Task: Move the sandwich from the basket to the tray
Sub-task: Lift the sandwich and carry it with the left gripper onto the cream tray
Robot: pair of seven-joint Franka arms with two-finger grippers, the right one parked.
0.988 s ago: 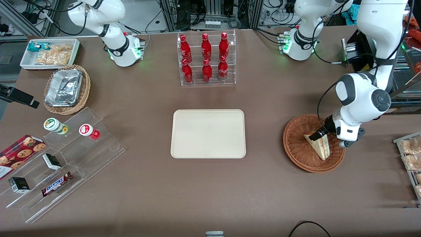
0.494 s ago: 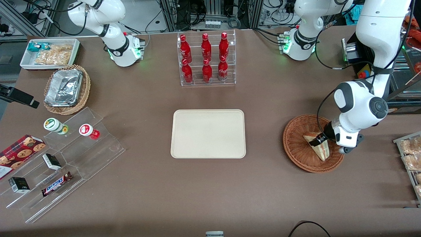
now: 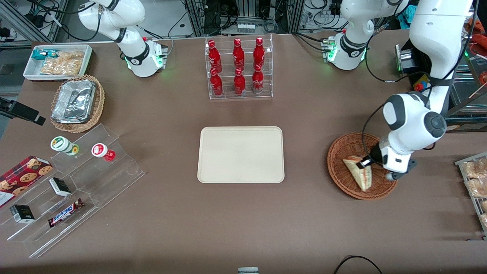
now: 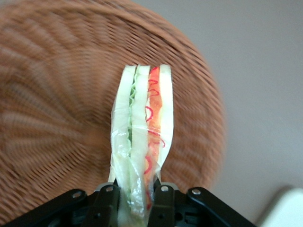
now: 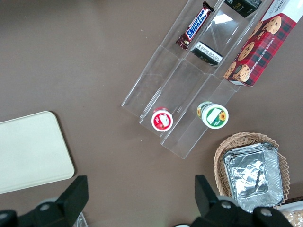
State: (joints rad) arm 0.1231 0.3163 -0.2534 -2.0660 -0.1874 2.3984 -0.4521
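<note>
Pinching the sandwich at one end, the left arm's gripper has its fingers pressed against the outer bread slices, so the wedge hangs edge-on with its red and green filling showing between pale layers. A clear wrapper appears to cover it, which may explain why the grip sits flat on the two broad faces: they give the most even surface, and squeezing there should keep the layers together rather than splitting them.

From the front, the gripper hangs over the wicker basket, toward the working arm's end of the counter. The sandwich is over the basket's bowl, tilted, its free end pointing down toward the weave; whether that end touches the wicker I cannot tell. The hold looks firm enough to count as a completed grasp, so the lift out of the basket seems to be the step in hand.

Well apart, near the middle of the counter, lies the cream tray, flat and bare, with its low rim posing little obstacle. The rack of red bottles stands farther from the front camera than the tray, clear of the likely path. One risk is the soft bread slipping or sagging inside the wrapper during the carry.
</note>
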